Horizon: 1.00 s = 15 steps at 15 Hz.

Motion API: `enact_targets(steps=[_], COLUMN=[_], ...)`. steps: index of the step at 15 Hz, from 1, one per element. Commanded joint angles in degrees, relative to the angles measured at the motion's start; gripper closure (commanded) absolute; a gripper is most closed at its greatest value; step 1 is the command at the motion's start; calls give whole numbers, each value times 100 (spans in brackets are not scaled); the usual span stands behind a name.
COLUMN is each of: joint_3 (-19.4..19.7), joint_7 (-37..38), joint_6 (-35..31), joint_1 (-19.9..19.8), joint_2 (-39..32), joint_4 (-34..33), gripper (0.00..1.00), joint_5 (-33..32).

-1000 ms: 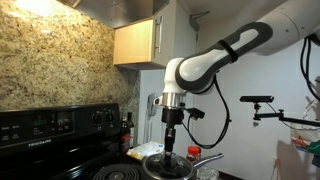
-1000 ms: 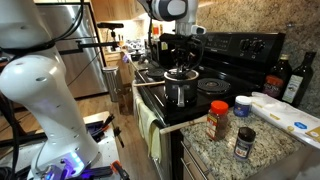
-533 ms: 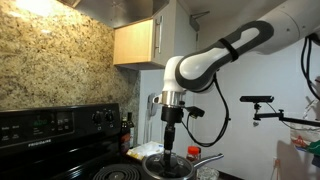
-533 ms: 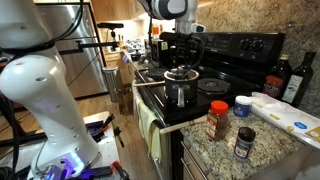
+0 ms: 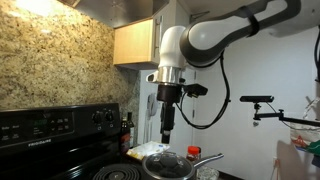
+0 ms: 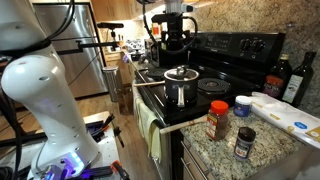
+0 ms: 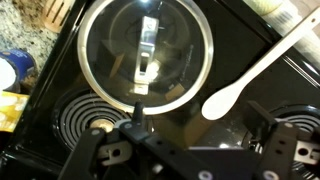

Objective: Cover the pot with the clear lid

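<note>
The clear lid [image 7: 145, 50] lies flat on the pot [image 6: 180, 92], its metal rim ringing the pot's mouth, on the front burner of the black stove. Both exterior views show the pot with the lid [image 5: 168, 160] on it and a handle [image 5: 207, 158] sticking out sideways. My gripper [image 5: 166, 133] hangs well above the lid, pointing straight down, open and empty. In the wrist view the gripper [image 7: 200, 125] spreads wide, with one dark finger [image 7: 135, 122] below the lid's rim. In an exterior view the gripper [image 6: 174, 48] stands clear above the lid knob [image 6: 180, 71].
A white spoon [image 7: 250, 72] lies on the stove top beside the pot. Spice jars [image 6: 218, 120] and a white packet [image 6: 285, 112] sit on the granite counter, bottles [image 6: 280, 75] behind them. A towel [image 6: 150, 130] hangs on the oven front. A cabinet [image 5: 135, 42] hangs above.
The gripper was shut on the lid's knob down at the pot; it has opened, let go and risen up and somewhat sideways. The lid stays on the pot.
</note>
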<state>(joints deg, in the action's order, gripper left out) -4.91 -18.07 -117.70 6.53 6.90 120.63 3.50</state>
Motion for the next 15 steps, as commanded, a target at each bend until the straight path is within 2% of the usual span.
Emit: enact_targets(steps=[1,4,5,15], joint_3=[-320,-545,-463,-522], joint_7=[348,429,337,345], joint_6=[-14,40,2,2], joint_1=[253,449,396,468], joint_2=[-67,-303,-106,-264], joint_4=[-179,-329,-167,-248], gripper=[0,0,0,0], joint_5=[-208,-302,-173,-178])
